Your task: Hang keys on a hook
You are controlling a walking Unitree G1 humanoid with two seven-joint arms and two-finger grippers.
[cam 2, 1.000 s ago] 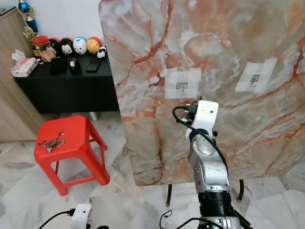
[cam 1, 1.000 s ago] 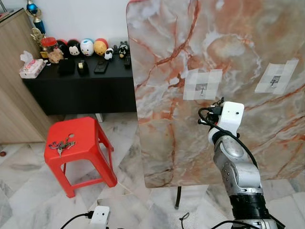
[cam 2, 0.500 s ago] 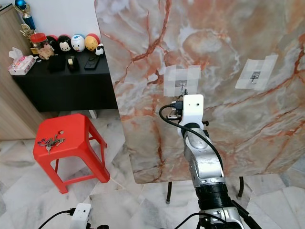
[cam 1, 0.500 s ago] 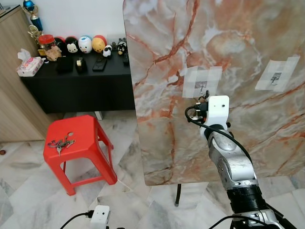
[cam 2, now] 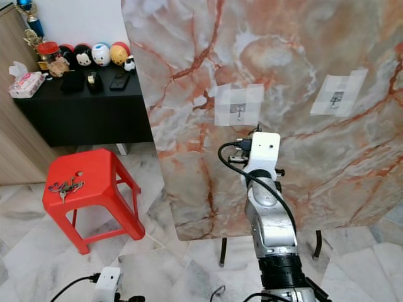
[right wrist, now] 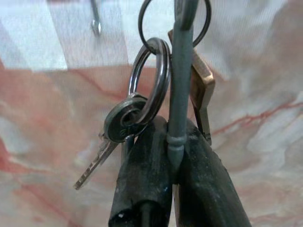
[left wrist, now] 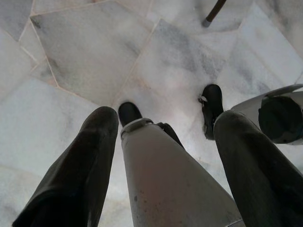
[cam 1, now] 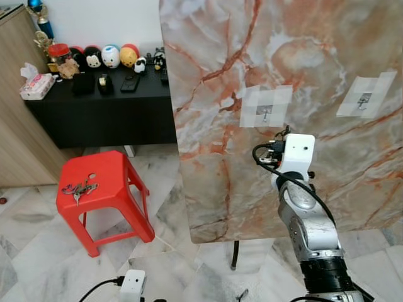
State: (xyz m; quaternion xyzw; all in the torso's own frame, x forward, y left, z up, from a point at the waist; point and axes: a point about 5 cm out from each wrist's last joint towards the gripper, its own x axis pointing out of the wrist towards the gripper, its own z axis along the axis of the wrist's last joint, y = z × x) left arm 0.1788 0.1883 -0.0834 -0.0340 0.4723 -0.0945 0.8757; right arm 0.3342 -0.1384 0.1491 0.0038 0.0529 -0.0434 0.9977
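Gripping keys with jaws clamped, right gripper sits mid-frame below hook at upper left; left gripper gapes.

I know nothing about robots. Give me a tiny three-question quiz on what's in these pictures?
1. True or false: the right gripper is shut on a key bunch.
2. Where does the second set of keys lie? A) black sideboard B) red stool C) floor
3. Fill in: the hook nearest the right gripper is fixed under clear tape to a ____ slab.

Key: 1 true. 2 B, on the red stool. 3 marble; the marble slab stands upright.
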